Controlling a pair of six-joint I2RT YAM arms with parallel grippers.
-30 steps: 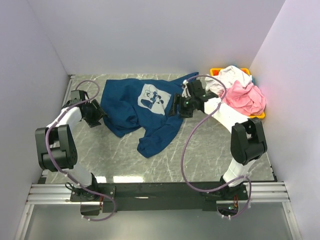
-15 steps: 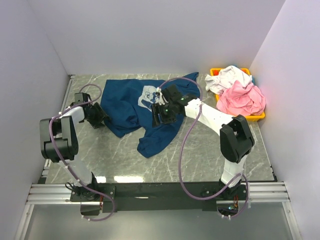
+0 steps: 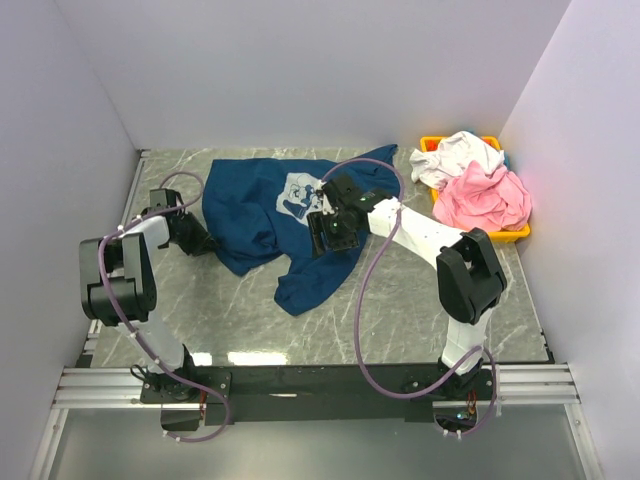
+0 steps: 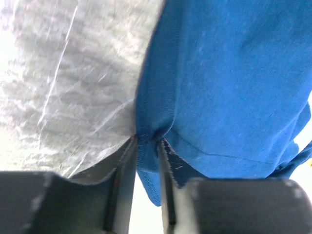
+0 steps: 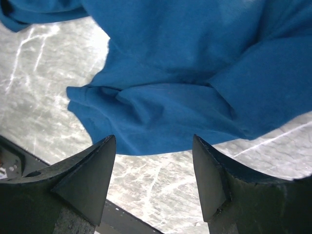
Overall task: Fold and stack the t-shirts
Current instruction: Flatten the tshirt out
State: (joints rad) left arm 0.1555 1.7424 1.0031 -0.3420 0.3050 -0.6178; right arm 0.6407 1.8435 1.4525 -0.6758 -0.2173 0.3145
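Flattening step, apparently: left gripper [image 4: 146,146] is pinching the hem of the navy t-shirt [image 3: 265,215], which is lying left of the yellow bin [image 3: 430,143]. Right gripper [image 5: 153,141] is hovering over it, fingers spread, next needing an opposite-edge grasp.

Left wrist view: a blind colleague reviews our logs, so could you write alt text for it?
The left gripper pinches the hemmed edge of a dark blue cloth t-shirt between its two dark fingers. The shirt fills the right of the picture, and the grey marbled tabletop shows on the left.
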